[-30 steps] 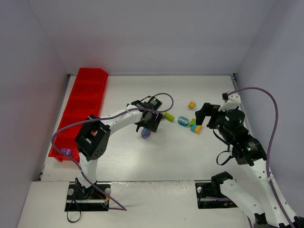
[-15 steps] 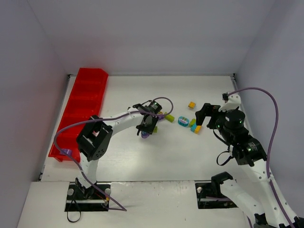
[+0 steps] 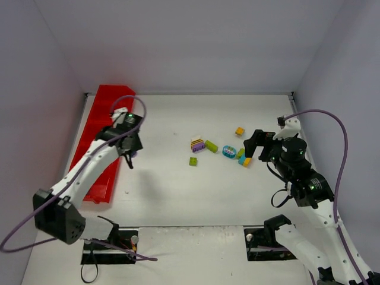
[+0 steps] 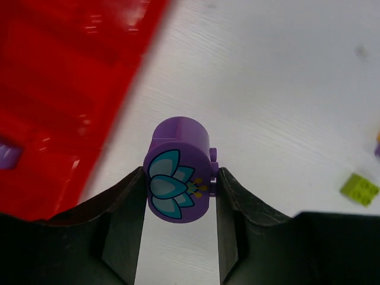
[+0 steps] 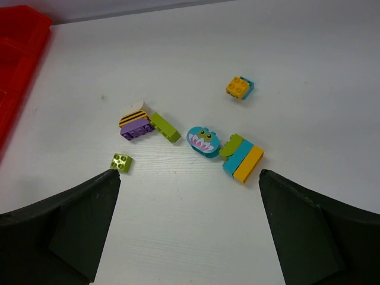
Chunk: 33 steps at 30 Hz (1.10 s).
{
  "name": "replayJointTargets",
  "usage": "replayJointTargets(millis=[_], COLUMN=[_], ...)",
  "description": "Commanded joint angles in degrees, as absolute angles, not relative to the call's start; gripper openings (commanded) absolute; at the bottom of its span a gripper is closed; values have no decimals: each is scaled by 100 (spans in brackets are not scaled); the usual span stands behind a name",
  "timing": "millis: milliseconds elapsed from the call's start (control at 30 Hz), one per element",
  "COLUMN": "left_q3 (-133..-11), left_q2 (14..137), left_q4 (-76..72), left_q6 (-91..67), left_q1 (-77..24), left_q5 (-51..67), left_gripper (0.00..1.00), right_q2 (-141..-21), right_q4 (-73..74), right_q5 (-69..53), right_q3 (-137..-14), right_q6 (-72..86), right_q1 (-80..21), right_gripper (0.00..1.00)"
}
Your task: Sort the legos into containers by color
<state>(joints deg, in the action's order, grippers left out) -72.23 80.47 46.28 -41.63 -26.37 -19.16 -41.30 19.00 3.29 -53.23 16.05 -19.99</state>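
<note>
Filling the left end effector (image 4: 180, 181): lotus-printed purple lego (image 4: 178, 193).

Left of the left pincer (image 4: 181, 189), the long red plastic tray (image 4: 71, 89) looks blurry and cut off, like the small purple brick (image 4: 7, 155) inside. The pincer's fingers (image 4: 126, 208) hide the round purple flower brick's (image 4: 178, 172) sides.

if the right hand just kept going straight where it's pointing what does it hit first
The right hand would probably meet the teal oval brick, which lies centred ahead of it, though depth is unclear.
</note>
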Motion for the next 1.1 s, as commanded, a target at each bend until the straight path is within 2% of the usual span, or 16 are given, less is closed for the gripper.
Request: replayJointTargets(millis=[0, 100, 233, 467, 533, 667, 700, 733, 867, 1067], left_q3=[-6804, -6470, -6119, -5547, -5467, -5449, -5484, -5510, -5774, -6389], left_q2=[7201, 6665, 6250, 6152, 6214, 6267, 6240, 6232, 6109, 5880], left_q4=[5440, 5642, 5739, 5485, 5371, 5317, 5317, 5326, 5370, 5432], left_q6=[-4992, -4931, -4650, -4359, -4359, -4421, -4421, -4421, -4167, -3815], left_q1=[-1806, -1119, 425, 1677, 1793, 1846, 1837, 1837, 1793, 1399], left_q5=[-2470, -2295, -1882, -1415, -1327, -1371, -1380, -1371, -1038, -739], left_gripper=[9, 9, 10, 16, 20, 44, 55, 60, 67, 68], right_q2=[-4280, -4324, -4351, -4298, -4272, -4210, -4193, -4184, -4175, -4271], right_q4=[1670, 1661, 1652, 1652, 1652, 1661, 1661, 1670, 1670, 1670], right_q5=[193, 132, 62, 53, 53, 53, 61, 53, 53, 61], right_q3=[-5555, -5581, -5546, -5493, -5484, -5458, -5449, -5441, -5449, -5467], right_q6=[1520, 1529, 1529, 1529, 1529, 1503, 1503, 1494, 1485, 1477], right_q1=[-2057, -2057, -2057, -2100, -2118, -2136, -2136, -2136, -2145, -2145], right_gripper=[100, 100, 100, 100, 100, 100, 100, 100, 100, 100])
